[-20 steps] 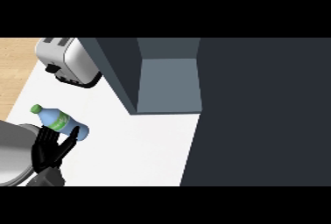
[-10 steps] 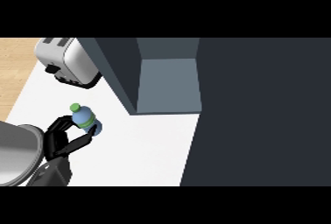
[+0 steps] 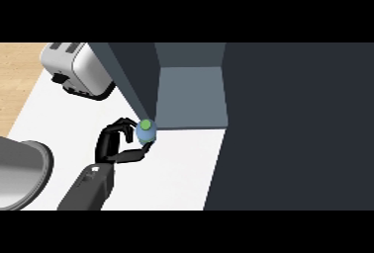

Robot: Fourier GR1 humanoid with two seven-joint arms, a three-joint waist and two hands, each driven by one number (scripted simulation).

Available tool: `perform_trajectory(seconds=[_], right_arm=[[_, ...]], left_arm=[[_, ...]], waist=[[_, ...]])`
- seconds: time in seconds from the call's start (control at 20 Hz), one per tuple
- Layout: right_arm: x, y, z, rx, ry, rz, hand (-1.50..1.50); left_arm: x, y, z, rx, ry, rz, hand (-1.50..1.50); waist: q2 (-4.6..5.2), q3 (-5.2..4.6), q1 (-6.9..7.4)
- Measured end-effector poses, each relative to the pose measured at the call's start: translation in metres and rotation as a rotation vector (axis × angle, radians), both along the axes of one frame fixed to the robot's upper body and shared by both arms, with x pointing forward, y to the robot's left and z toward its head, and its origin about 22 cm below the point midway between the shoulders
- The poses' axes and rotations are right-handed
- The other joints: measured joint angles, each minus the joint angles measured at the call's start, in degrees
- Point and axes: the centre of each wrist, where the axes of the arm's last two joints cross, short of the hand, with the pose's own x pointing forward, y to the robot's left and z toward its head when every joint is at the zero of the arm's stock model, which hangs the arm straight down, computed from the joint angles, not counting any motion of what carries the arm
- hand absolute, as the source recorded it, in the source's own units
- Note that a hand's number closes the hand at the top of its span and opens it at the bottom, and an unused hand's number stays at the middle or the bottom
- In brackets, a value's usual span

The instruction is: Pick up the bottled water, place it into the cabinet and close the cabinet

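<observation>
the left robot hand [image 3: 116, 144] has its fingers and thumb curled round the bottled water [image 3: 145, 130], carrying it upright with the green cap on top, which suits sliding it in standing. the bottle sits just beside the front corner of the open cabinet [image 3: 191, 96], at the lip of the grey shelf but not yet inside it. the dark cabinet door [image 3: 292, 123] stands swung out at the right, leaving the opening free. a toaster [image 3: 76, 69] rests on the white surface [image 3: 175, 168] behind the hand, well apart. the right hand is out of view. placing looks like the step in hand; closing remains.
</observation>
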Motion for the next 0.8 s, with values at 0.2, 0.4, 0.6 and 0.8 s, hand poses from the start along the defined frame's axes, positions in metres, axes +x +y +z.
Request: perform_trajectory(seconds=[0.2, 0.4, 0.6, 0.8], right_arm=[[-0.003, 0.001, -0.001, 0.014, 0.012, -0.001, -1.5], [-0.001, 0.002, 0.0, 0.016, 0.013, -0.009, -1.5], [-0.001, 0.0, -0.001, 0.006, 0.009, -0.013, -1.5], [-0.001, -0.001, 0.0, 0.006, 0.005, -0.014, -1.5]], left_arm=[[0.004, -0.025, 0.005, -0.056, -0.005, -0.09, 1.5], [0.008, -0.039, 0.015, -0.111, 0.01, -0.128, 1.5], [0.007, -0.048, 0.024, -0.167, 0.051, -0.135, 1.5], [0.004, -0.053, 0.031, -0.176, 0.099, -0.09, 1.5]], waist=[[-0.1, 0.02, 0.43], [-0.16, 0.03, 0.74], [-0.1, 0.02, 0.86], [-0.01, 0.0, 0.89]])
